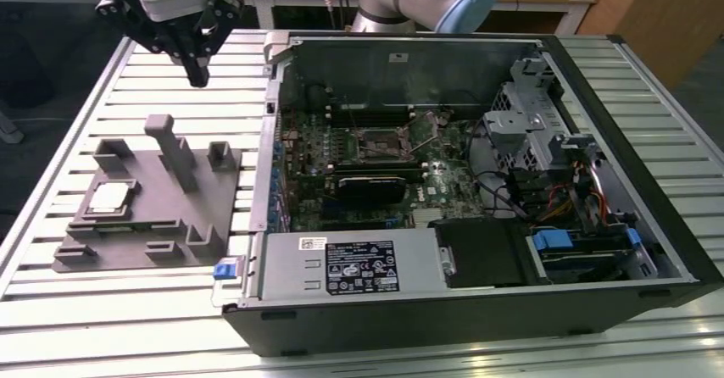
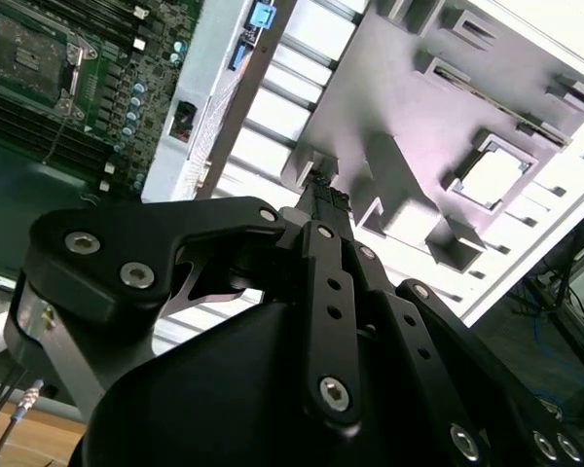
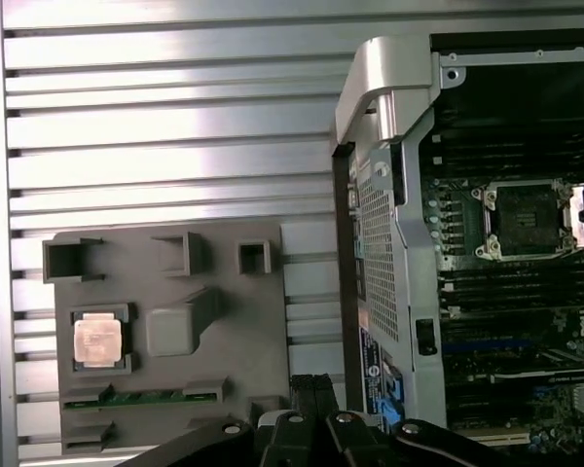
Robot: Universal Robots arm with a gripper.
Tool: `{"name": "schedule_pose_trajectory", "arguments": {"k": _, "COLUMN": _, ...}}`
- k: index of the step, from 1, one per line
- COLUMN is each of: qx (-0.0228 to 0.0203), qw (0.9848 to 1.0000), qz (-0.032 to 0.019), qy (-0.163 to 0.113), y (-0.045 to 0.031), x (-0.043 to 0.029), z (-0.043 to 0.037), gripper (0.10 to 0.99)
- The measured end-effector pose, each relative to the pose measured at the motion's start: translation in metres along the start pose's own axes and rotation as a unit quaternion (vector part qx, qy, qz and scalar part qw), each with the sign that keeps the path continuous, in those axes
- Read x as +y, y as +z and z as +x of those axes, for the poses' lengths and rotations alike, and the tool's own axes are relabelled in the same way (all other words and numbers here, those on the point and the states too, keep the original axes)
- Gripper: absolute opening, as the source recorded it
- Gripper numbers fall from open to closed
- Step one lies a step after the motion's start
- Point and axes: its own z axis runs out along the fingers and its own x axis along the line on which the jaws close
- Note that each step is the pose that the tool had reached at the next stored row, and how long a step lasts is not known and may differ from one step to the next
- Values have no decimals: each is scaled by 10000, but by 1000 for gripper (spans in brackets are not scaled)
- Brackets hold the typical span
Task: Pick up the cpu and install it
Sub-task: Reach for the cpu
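Cpu [image 1: 110,197] seated in fixture [image 1: 127,244], end effector [image 1: 198,76] aloft

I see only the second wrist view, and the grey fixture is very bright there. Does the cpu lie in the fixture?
Observer: Yes. In the first wrist view the cpu lies flat in a square pocket of the grey fixture.
Operator: Does the fixture hold anything else near it?
Observer: In the first wrist view a thin green strip sits in a long slot beside the cpu's pocket.
Operator: Where is the gripper relative to the cpu?
Observer: In the exterior view the gripper hangs in the air, shut and empty, well apart from the cpu.
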Motion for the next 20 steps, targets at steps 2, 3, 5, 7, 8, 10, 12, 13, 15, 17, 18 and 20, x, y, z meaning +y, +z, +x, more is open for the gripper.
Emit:
{"name": "schedule_pose_trajectory", "arguments": {"k": 2, "qx": 0, "qw": 10000, "qz": 0, "qy": 0, "y": 2, "x": -2, "z": 28, "gripper": 106}}
{"name": "schedule_pose_trajectory", "arguments": {"k": 3, "qx": 0, "qw": 10000, "qz": 0, "qy": 0, "y": 4, "x": -3, "z": 42, "gripper": 106}}
{"name": "schedule_pose_trajectory", "arguments": {"k": 5, "qx": 0, "qw": 10000, "qz": 0, "qy": 0, "y": 6, "x": -6, "z": 71, "gripper": 106}}
{"name": "schedule_pose_trajectory", "arguments": {"k": 7, "qx": 0, "qw": 10000, "qz": 0, "qy": 0, "y": 9, "x": -8, "z": 99, "gripper": 106}}
{"name": "schedule_pose_trajectory", "arguments": {"k": 8, "qx": 1, "qw": 10000, "qz": 0, "qy": 0, "y": 10, "x": -9, "z": 112, "gripper": 106}}
{"name": "schedule_pose_trajectory", "arguments": {"k": 10, "qx": 0, "qw": 10000, "qz": 0, "qy": 0, "y": 14, "x": -11, "z": 138, "gripper": 106}}
{"name": "schedule_pose_trajectory", "arguments": {"k": 12, "qx": 0, "qw": 10000, "qz": 0, "qy": 0, "y": 19, "x": -14, "z": 165, "gripper": 106}}
{"name": "schedule_pose_trajectory", "arguments": {"k": 13, "qx": 0, "qw": 10000, "qz": 0, "qy": 0, "y": 22, "x": -15, "z": 179, "gripper": 106}}
{"name": "schedule_pose_trajectory", "arguments": {"k": 15, "qx": 0, "qw": 10000, "qz": 0, "qy": 0, "y": 26, "x": -17, "z": 206, "gripper": 106}}
{"name": "schedule_pose_trajectory", "arguments": {"k": 17, "qx": 0, "qw": 10000, "qz": 0, "qy": 0, "y": 32, "x": -19, "z": 238, "gripper": 106}}
{"name": "schedule_pose_trajectory", "arguments": {"k": 18, "qx": 0, "qw": 10000, "qz": 0, "qy": 0, "y": 35, "x": -21, "z": 255, "gripper": 106}}
{"name": "schedule_pose_trajectory", "arguments": {"k": 20, "qx": 0, "qw": 10000, "qz": 0, "qy": 0, "y": 40, "x": -24, "z": 288, "gripper": 106}}
